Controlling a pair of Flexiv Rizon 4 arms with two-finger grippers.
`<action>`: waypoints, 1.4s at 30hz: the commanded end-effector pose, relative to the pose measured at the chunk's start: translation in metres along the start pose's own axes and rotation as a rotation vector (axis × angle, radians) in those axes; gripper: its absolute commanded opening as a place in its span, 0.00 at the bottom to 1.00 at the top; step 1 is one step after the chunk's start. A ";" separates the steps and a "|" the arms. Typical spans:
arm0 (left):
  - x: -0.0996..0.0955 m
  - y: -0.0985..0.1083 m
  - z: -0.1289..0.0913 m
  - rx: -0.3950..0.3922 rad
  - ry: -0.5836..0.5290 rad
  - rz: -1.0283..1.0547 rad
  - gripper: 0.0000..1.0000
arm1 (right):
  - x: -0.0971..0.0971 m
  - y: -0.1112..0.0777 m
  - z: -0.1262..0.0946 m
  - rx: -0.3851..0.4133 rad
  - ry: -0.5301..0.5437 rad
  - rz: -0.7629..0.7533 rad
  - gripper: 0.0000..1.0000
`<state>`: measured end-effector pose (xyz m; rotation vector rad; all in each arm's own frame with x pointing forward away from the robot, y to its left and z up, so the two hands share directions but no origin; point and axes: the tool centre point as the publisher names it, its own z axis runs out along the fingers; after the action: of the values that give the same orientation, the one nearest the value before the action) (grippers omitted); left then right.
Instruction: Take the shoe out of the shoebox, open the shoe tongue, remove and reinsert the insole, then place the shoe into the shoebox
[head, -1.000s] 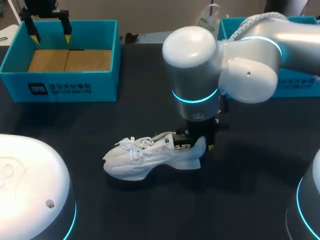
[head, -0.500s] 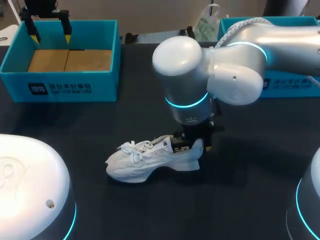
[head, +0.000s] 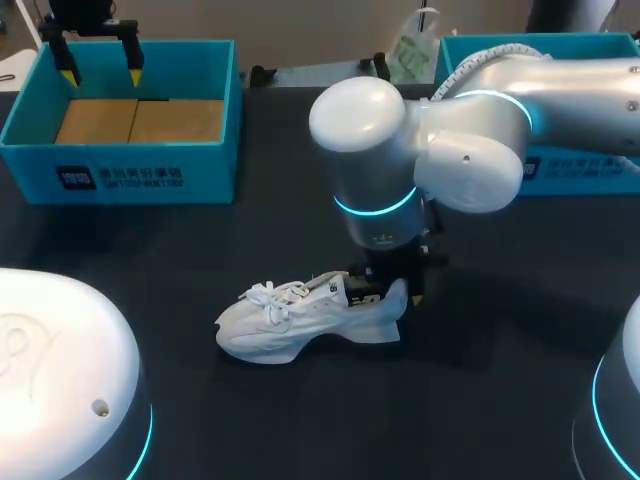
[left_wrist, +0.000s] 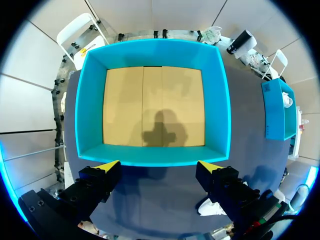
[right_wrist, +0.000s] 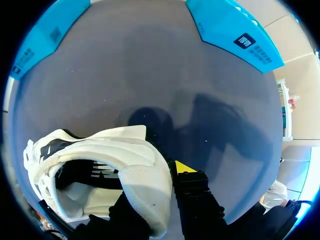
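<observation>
A white sneaker (head: 300, 318) lies on its sole on the dark table, toe to the left. My right gripper (head: 395, 287) comes down from above and is shut on the heel collar. In the right wrist view one finger sits inside the sneaker (right_wrist: 100, 160) and the yellow-tipped finger (right_wrist: 184, 167) presses the outside of the heel. The blue shoebox (head: 130, 175) with its brown cardboard floor stands at the back left. My left gripper (head: 100, 62) hangs open over its far wall, holding nothing. In the left wrist view that gripper (left_wrist: 157, 166) frames the shoebox (left_wrist: 220, 100).
A second blue box (head: 590, 170) stands at the back right, behind my right arm. Bare dark tabletop surrounds the sneaker in front and to the left. My arm bases fill the two front corners.
My right arm's elbow swung left, and the sneaker in its grip shifted slightly right and toward the front. The left arm has kept still.
</observation>
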<state>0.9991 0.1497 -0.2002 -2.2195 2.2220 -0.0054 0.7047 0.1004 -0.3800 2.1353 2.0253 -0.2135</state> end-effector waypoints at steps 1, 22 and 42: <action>0.000 0.000 0.000 -0.001 -0.001 0.000 1.00 | -0.004 0.000 0.004 0.002 0.008 -0.003 0.00; 0.000 0.000 0.000 -0.001 -0.001 0.000 1.00 | -0.015 -0.008 0.001 0.028 0.123 0.019 0.99; 0.000 0.000 0.000 -0.001 -0.001 0.000 1.00 | -0.046 -0.014 -0.106 -0.032 0.470 -0.126 1.00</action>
<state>0.9991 0.1497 -0.2002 -2.2195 2.2220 -0.0053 0.6958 0.1106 -0.2936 2.1660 2.2808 0.0598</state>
